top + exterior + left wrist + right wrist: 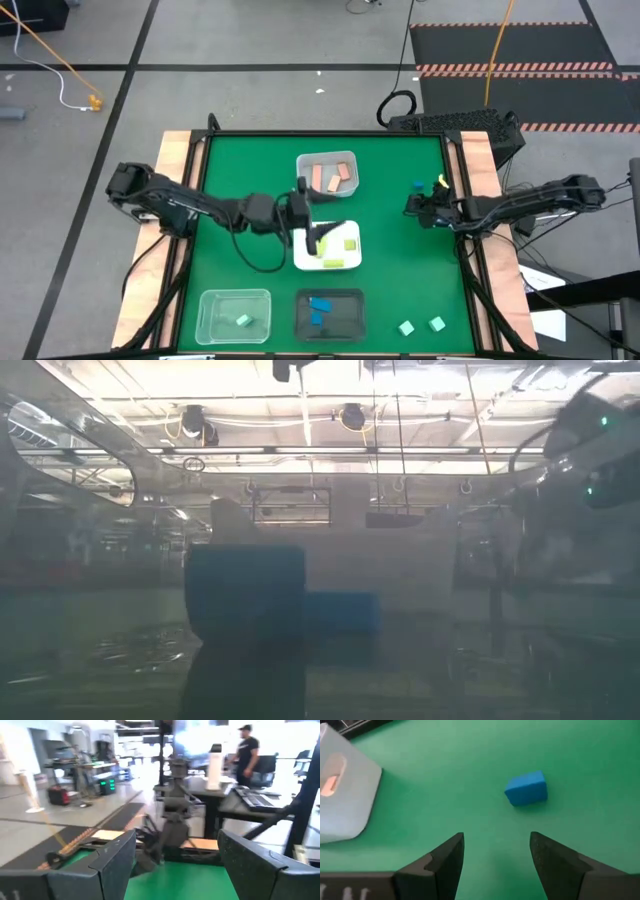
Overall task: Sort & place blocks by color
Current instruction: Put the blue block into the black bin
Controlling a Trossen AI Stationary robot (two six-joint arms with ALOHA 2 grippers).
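Across the low view, blue blocks (245, 605) loom blurred, edges indistinct.

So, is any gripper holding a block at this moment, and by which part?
No. The right gripper is open and empty, above the mat near a blue block. The left gripper, over the white tray, is open with nothing between its fingers.
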